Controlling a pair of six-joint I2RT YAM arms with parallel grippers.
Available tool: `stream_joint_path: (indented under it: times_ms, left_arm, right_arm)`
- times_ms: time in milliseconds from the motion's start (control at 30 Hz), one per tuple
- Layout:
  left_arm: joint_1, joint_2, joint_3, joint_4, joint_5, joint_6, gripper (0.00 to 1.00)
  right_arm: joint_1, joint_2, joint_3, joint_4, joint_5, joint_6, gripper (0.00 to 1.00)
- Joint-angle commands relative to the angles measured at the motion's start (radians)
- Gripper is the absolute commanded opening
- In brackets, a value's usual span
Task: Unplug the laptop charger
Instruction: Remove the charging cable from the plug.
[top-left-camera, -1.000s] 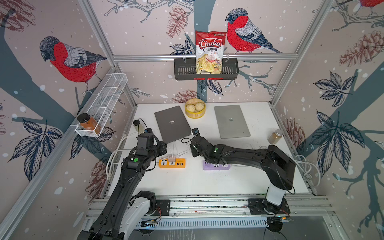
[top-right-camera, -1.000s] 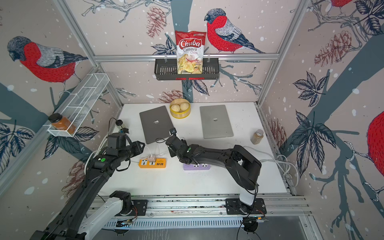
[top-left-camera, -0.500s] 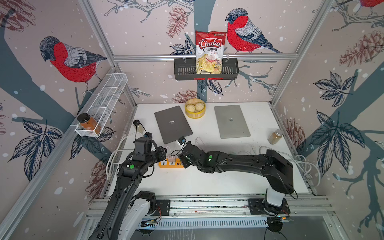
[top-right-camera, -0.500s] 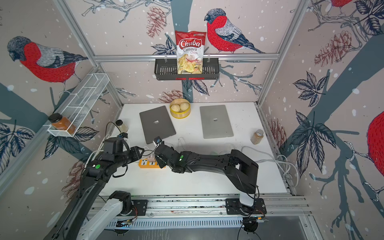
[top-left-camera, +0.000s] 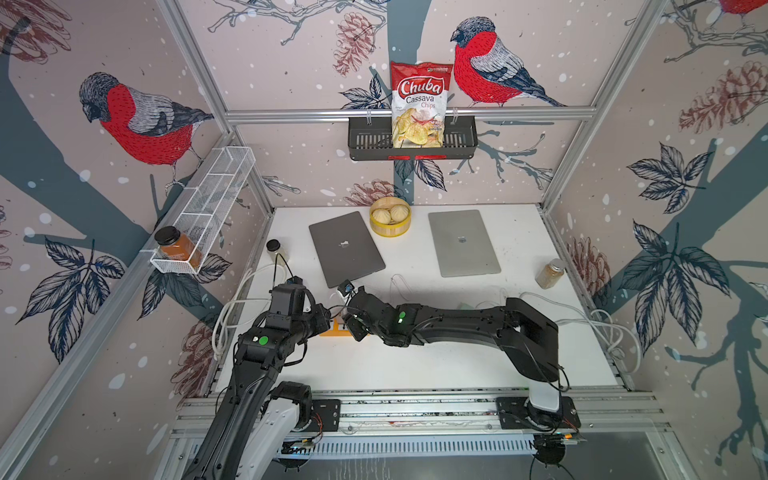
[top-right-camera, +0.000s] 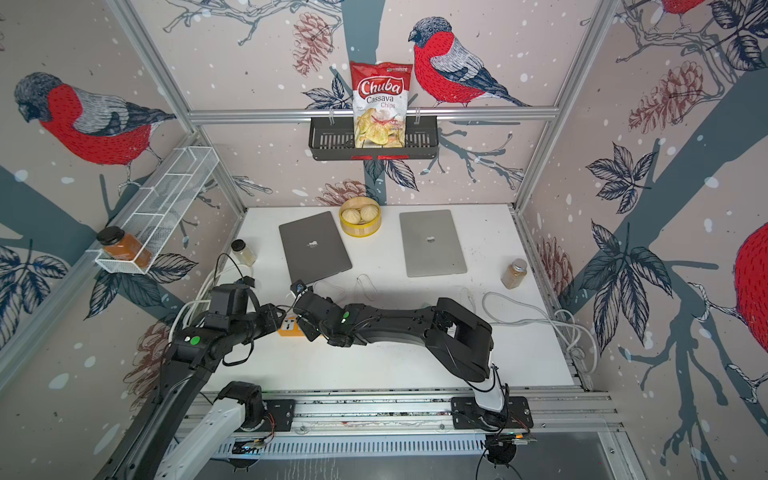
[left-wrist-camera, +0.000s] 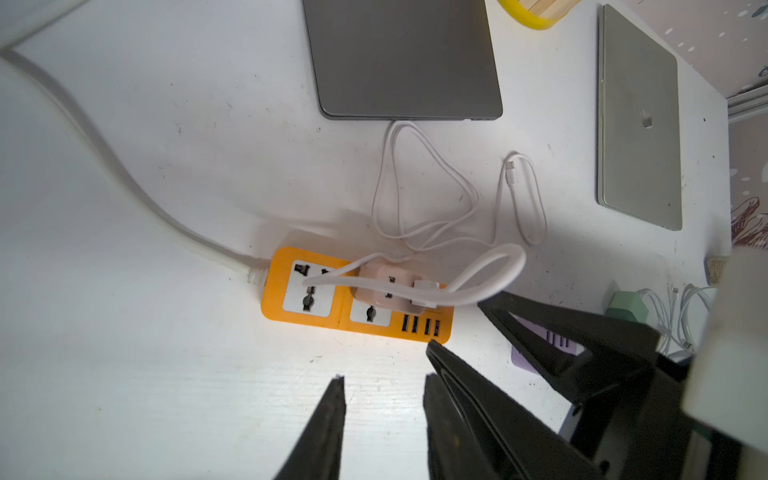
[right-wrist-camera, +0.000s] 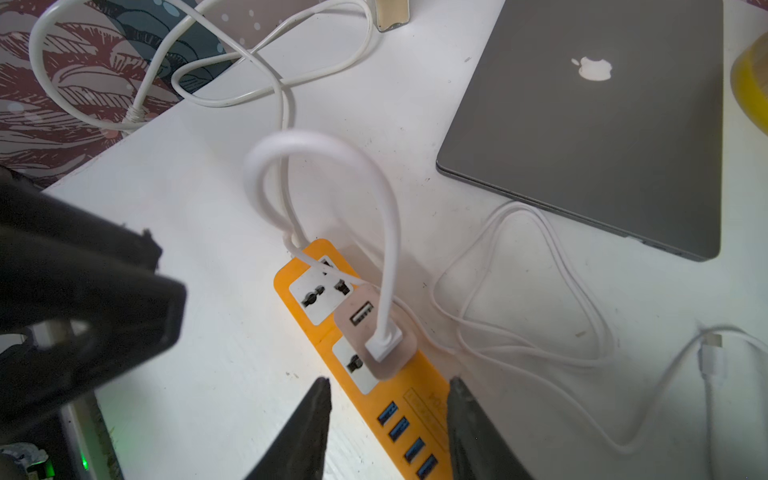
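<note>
The laptop charger (left-wrist-camera: 386, 291) is a pale block plugged into the orange power strip (left-wrist-camera: 274, 291). A white plug and looped cable stick out of its top, and thin white cable runs toward the dark grey laptop (top-left-camera: 345, 247). My right gripper (right-wrist-camera: 388, 380) is open just above the strip (right-wrist-camera: 419, 386), its fingers on either side of the USB end, a short way from the charger (right-wrist-camera: 374, 336). My left gripper (left-wrist-camera: 382, 376) is open only a narrow gap over bare table, close beside the strip and the right gripper (left-wrist-camera: 457, 322). From above, both grippers hide most of the strip (top-left-camera: 332, 331).
A silver laptop (top-left-camera: 463, 243) lies at the back right, with a yellow steamer of buns (top-left-camera: 390, 216) between the laptops. Spice jars (top-left-camera: 550, 273) (top-left-camera: 276, 249) stand at both sides. A purple strip (left-wrist-camera: 540, 353), a green charger (left-wrist-camera: 627, 307) and loose white cables (top-left-camera: 602, 328) lie on the right.
My right gripper has swung left from the purple strip to the orange strip. My left gripper has drawn in toward the strip's near side, and its jaws have narrowed slightly.
</note>
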Motion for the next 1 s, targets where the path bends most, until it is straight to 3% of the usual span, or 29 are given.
stream_joint_path:
  times_ms: [0,167,367,467,667,967]
  left_arm:
    - [-0.027,-0.012,-0.025,0.004,-0.033,-0.074,0.31]
    - [-0.094,0.013,-0.042,0.021,-0.108,-0.208,0.32]
    - [-0.111,-0.093,-0.148,0.121,-0.144,-0.389,0.36]
    - [-0.119,-0.051,-0.227,0.215,-0.1,-0.404,0.36]
    - [-0.142,-0.067,-0.266,0.253,-0.196,-0.439,0.36]
    - [-0.142,-0.051,-0.323,0.383,-0.167,-0.453,0.36]
  right_arm:
    - [-0.009,0.013,0.017,0.017,-0.011,-0.024,0.48]
    - [-0.036,0.007,-0.003,0.051,-0.058,-0.075,0.45]
    - [-0.051,-0.031,-0.07,0.131,-0.115,-0.127,0.45]
    - [-0.058,-0.029,-0.08,0.157,-0.141,-0.138,0.45]
    - [-0.062,-0.043,-0.114,0.196,-0.166,-0.156,0.45]
    - [-0.073,-0.032,-0.116,0.216,-0.206,-0.173,0.4]
